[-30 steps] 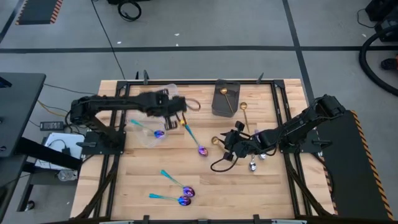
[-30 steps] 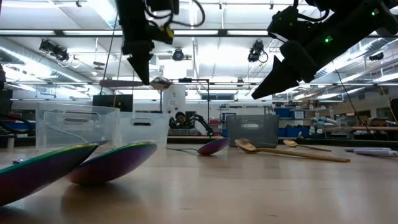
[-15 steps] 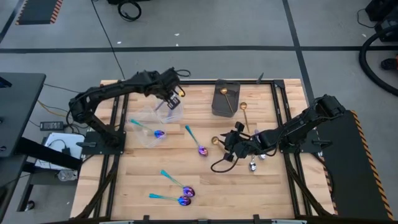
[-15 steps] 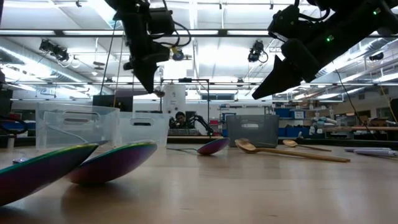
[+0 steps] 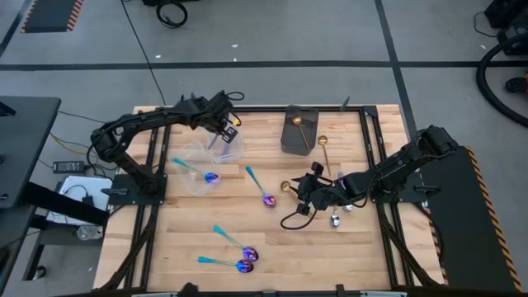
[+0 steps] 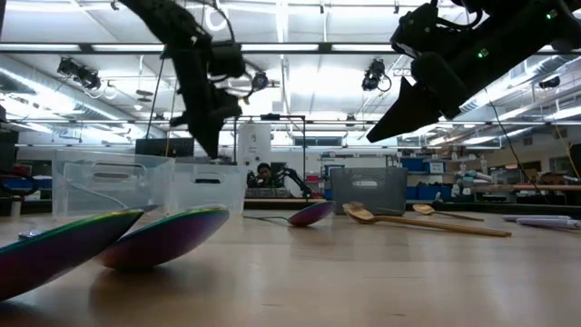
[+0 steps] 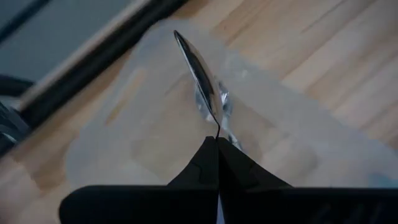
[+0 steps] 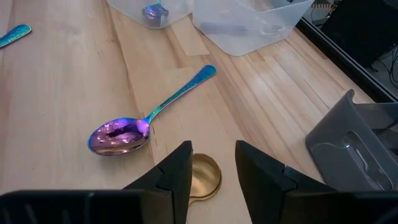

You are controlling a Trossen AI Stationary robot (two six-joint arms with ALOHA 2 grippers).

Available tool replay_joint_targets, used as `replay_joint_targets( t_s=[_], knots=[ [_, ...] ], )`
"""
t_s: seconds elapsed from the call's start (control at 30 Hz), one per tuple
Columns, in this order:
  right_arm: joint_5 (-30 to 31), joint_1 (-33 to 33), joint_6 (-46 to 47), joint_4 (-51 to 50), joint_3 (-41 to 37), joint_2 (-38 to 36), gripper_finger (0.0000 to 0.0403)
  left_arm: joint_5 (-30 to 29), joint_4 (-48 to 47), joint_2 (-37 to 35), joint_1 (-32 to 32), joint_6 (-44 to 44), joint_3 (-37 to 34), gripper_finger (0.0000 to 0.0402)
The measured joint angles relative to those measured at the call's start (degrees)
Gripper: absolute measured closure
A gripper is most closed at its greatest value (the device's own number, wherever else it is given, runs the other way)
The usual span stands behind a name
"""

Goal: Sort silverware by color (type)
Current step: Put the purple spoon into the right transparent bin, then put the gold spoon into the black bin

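Two dark jointed arms, black cable looping beside right tool [image 5: 304, 191].

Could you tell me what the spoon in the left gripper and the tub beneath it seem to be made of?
The spoon clamped in the left gripper looks like polished metal: its bowl shines like a mirror. The tub below looks like clear plastic, slightly frosted, since the wood grain shows through its walls.
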Motion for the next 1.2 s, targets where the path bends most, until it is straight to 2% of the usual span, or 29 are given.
replay_joint_targets(
  t_s=[0.27,0.47,0.83,1.07,1.2],
  knots=[
    [0.33,0.00,-0.58,0.20,0.00,0.00,0.0271,1.59,8.85,0.00,2.77,-4.09,-6.65,0.0401],
    [0.35,0.00,-0.58,0.24,0.00,0.00,0.0271,1.86,10.22,0.00,3.05,-9.57,-9.01,0.0401],
    [0.42,0.00,-0.60,0.44,0.00,0.00,0.0271,2.93,10.66,0.00,2.40,-12.77,-9.44,0.0386],
    [0.33,0.00,-0.52,0.40,0.00,0.00,0.0271,2.91,11.39,-0.30,1.09,-11.31,-9.44,0.0333],
    [-5.83,-0.41,1.71,-0.90,0.00,0.11,0.0271,2.97,10.65,-0.57,0.39,-8.08,-8.68,0.0296]
  ],
)
